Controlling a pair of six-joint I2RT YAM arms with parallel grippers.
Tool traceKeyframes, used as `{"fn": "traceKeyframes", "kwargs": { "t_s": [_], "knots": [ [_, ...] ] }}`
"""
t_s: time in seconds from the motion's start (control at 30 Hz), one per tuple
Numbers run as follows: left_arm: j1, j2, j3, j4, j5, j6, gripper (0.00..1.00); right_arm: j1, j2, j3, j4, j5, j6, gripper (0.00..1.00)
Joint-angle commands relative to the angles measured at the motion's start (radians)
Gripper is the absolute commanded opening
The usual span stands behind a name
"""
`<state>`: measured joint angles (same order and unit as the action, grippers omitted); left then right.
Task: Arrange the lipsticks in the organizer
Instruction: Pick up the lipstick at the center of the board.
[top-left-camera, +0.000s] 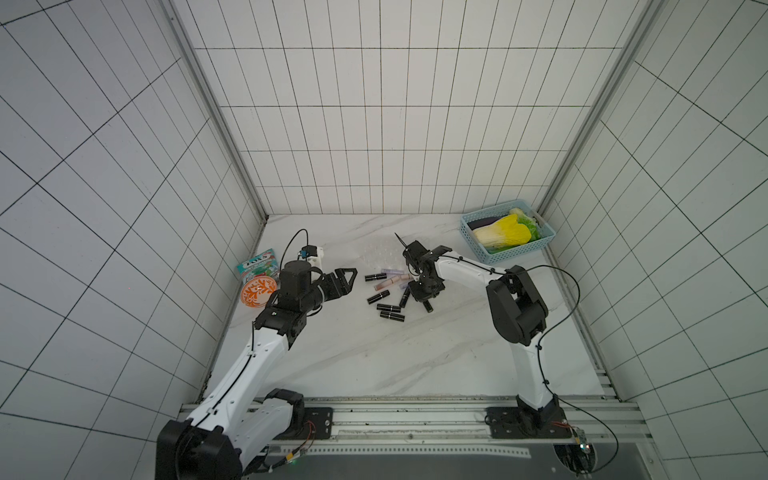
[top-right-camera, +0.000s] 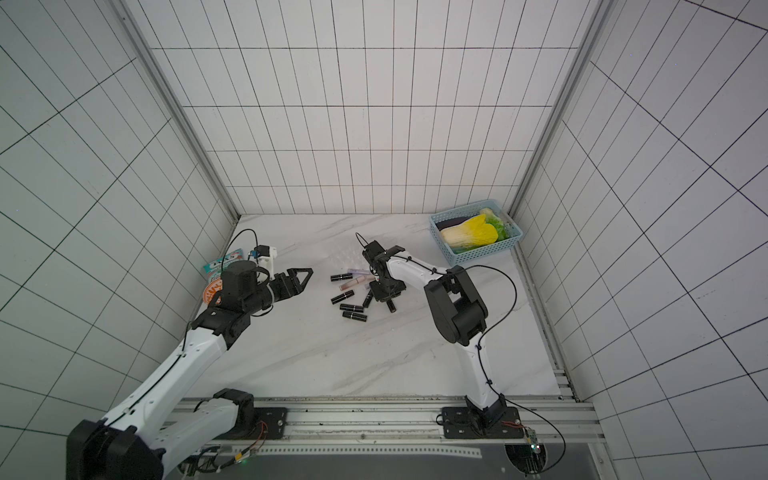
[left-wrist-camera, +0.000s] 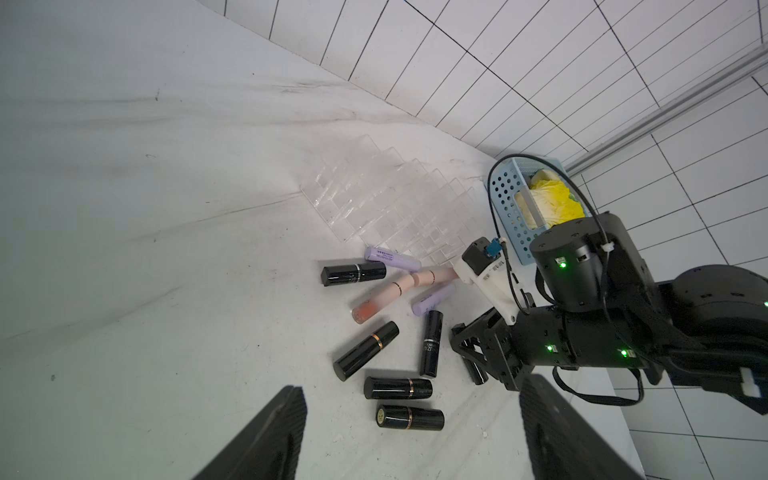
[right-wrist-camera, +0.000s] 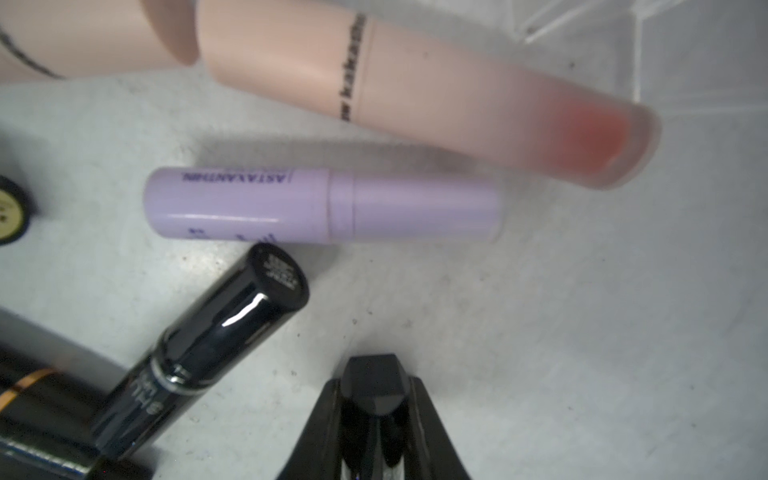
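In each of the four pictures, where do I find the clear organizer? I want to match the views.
In a top view: organizer, faint, just behind the lipsticks.
In a top view: the same spot.
Left wrist: plainly seen, beyond the lipsticks, beside the basket.
Right wrist: only a clear corner, past the pink lipsticks.
Landmark: the pink lipsticks, right next to it in all views.

Left fingers (left-wrist-camera: 266, 436) spread; right fingers (right-wrist-camera: 322, 440) pinched, lowered.
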<state>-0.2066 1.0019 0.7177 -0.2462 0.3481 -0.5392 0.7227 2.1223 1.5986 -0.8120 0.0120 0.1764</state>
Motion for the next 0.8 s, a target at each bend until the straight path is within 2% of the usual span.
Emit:
{"fn": "traceKeyframes", "kwargs": {
  "t_s": [0.0,0.17,0.33,0.47,0.6,0.77],
  "knots": [
    [0.001,-0.001,0.049,0.03,0.153,-0.002,0.78,-0.047,-0.139,-0.064,-0.03,-0.001,0.008,0.18],
    [-0.026,-0.008,0.067,0.148,0.374,-0.06,0.78,-0.155,-0.425,-0.164,0.031,-0.148,0.012,0.2],
    [-0.099,0.014,0.068,0.341,0.555,-0.144,0.81,-0.252,-0.683,-0.188,0.117,-0.419,0.038,0.24],
    [-0.161,0.052,0.091,0.449,0.614,-0.196,0.82,-0.268,-0.789,-0.172,0.187,-0.633,0.098,0.25],
    [-0.225,0.093,0.142,0.52,0.643,-0.232,0.82,-0.266,-0.872,-0.224,0.389,-0.83,0.244,0.27],
    [-0.299,0.131,0.197,0.547,0.633,-0.217,0.71,-0.245,-0.931,-0.3,0.636,-0.957,0.407,0.29]
  ]
}}
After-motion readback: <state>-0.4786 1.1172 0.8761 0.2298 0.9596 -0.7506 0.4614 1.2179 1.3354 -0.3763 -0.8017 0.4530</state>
